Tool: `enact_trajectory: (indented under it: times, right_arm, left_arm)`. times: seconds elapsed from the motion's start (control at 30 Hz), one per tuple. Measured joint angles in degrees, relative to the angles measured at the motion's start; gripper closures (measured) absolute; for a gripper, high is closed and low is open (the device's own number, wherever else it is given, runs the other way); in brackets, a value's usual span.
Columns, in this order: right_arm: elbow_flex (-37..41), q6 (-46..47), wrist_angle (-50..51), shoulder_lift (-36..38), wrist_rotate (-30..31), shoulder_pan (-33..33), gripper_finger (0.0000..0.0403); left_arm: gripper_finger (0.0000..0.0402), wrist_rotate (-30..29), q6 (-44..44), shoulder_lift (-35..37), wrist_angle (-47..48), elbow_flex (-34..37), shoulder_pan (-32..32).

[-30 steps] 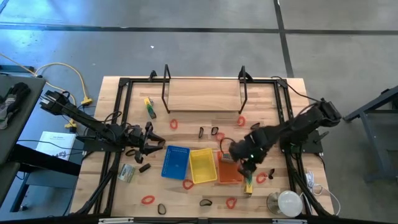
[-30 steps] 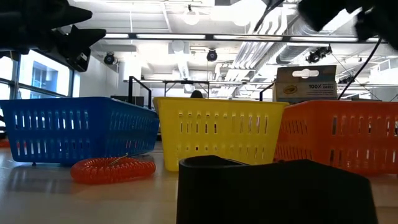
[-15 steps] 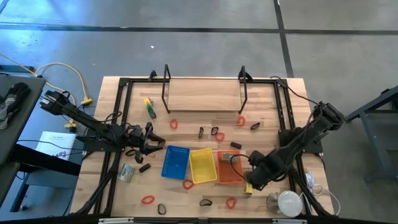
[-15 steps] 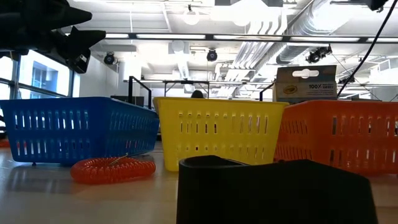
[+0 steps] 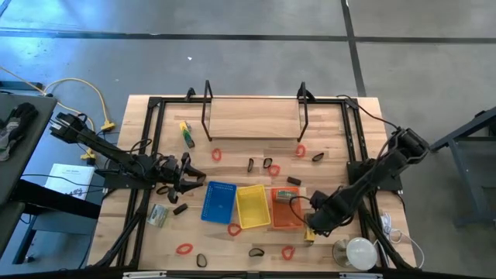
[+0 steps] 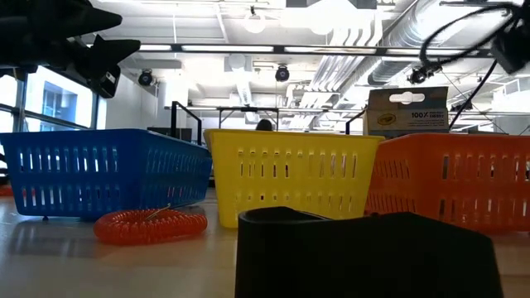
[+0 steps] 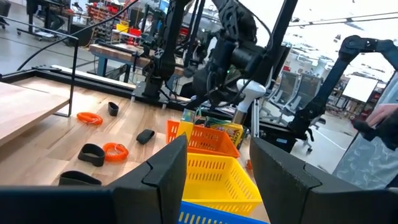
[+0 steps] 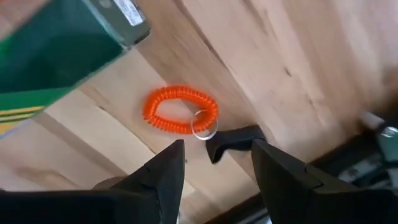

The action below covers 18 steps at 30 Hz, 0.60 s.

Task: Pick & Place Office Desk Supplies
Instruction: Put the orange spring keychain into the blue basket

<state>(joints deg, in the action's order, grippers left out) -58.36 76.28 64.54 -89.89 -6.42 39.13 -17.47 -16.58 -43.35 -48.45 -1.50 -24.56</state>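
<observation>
Small supplies lie scattered on the wooden table: red loops (image 5: 216, 154) (image 5: 184, 249), black clips (image 5: 250, 164) (image 5: 256, 251), a grey-green piece (image 5: 158, 215). My right gripper (image 5: 318, 223) is open and low, right of the orange tray (image 5: 283, 213). In its wrist view, my right gripper (image 8: 214, 168) is close above a red coil loop (image 8: 180, 111) with a metal ring and a black clip (image 8: 233, 140), both flat on the wood. A green-and-yellow box (image 8: 62, 50) lies beside them. My left gripper (image 5: 190, 178) waits open, left of the blue tray (image 5: 219, 201).
Blue, yellow (image 5: 252, 206) and orange trays stand side by side in the middle of the table. A round white object (image 5: 360, 252) sits at the near right corner. A black metal frame (image 5: 256, 116) rings the table, with a raised shelf at the far side.
My right arm has swung from above the orange tray toward the table's near right corner and come down beside the box and the red coil loop. In the last half second it has kept moving.
</observation>
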Motion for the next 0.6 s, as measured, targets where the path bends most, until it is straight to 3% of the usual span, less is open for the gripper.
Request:
enact_trajectory:
  times: [0.6]
  right_arm:
    - [8.75, -6.05, -10.39, 0.0, 1.78, -0.02, 0.0229]
  left_arm:
    - [0.0231, -0.04, 0.02, 0.0, 0.02, 0.0, 0.0]
